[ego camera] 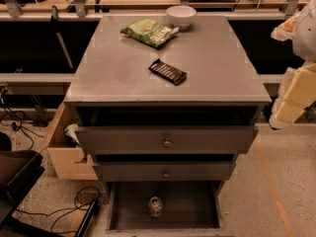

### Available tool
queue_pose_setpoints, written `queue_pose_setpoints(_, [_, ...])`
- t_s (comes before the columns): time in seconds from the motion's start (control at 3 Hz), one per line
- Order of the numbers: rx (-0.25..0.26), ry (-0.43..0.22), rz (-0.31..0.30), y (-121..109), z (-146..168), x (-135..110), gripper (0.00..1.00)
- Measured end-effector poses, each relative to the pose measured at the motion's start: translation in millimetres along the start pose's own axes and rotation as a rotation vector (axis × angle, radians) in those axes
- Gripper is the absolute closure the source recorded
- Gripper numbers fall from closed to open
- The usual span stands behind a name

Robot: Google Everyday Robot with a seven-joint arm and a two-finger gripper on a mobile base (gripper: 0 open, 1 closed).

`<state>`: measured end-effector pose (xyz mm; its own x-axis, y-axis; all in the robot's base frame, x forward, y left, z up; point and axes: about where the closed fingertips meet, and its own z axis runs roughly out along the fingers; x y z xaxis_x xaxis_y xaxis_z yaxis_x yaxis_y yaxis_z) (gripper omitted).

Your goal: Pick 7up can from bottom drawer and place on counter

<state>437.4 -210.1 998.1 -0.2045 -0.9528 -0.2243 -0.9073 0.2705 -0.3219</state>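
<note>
The 7up can (155, 206) stands upright on the dark floor of the bottom drawer (121, 206), which is pulled open at the foot of the cabinet. The can is near the drawer's middle, apart from its walls. The counter (118, 68) is the flat grey cabinet top above. My gripper (291, 100), cream-coloured, hangs at the far right edge of the view, beside the counter's right edge and far above the drawer. It holds nothing that I can see.
On the counter lie a green snack bag (148, 32), a white bowl (181, 16) and a dark candy bar (168, 71). Two drawer fronts with knobs (167, 143) jut out above the bottom drawer. A pale wooden box (64, 159) and cables (74, 201) are at the left.
</note>
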Motion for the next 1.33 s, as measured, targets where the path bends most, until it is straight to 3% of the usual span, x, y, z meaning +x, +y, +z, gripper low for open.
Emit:
queue_pose_setpoints(0.33, [0.005, 0.008, 0.003, -1, -2, -1, 0.0])
queue_pose_setpoints(0.67, [-0.021, -0.053, 0.042, 6, 20, 15, 0.0])
queue_pose_setpoints(1.0, [-0.098, -0.185, 0.139, 29, 92, 69, 0.0])
queue_pose_setpoints(1.33, [-0.15, -0.368, 0.238, 61, 170, 110, 0.0])
